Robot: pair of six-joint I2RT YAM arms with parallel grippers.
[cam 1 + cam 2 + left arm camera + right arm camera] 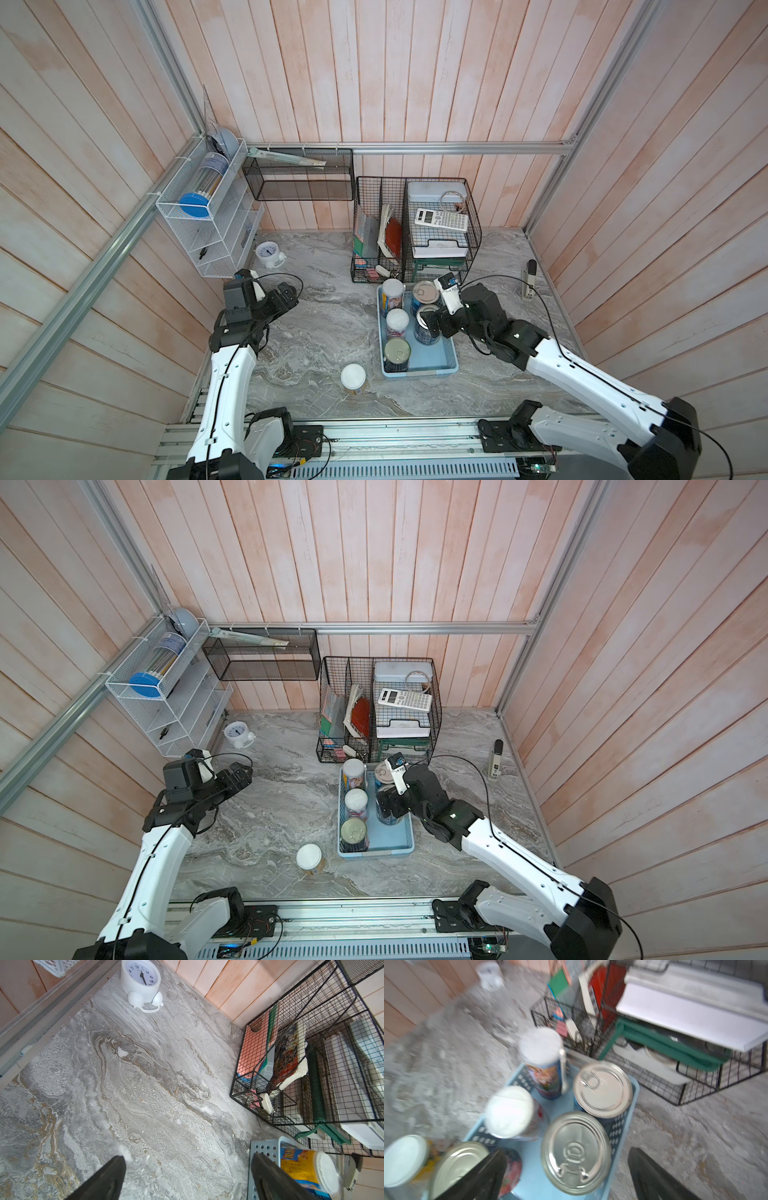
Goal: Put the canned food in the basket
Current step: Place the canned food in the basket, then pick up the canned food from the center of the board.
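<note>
Hovering above the table's (316, 332) basket (434, 353), my right pincer (430, 323) gapes wide, empty, over five upright cans (397, 351); my left pincer (188, 1157), likewise open, holds nothing. The last can (353, 376) stands outside, near-left; a clumsy sideways grab could topple it.

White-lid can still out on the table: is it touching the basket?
Apart. Both top views show a strip of bare marble tabletop between the white-lid can and the basket.
</note>
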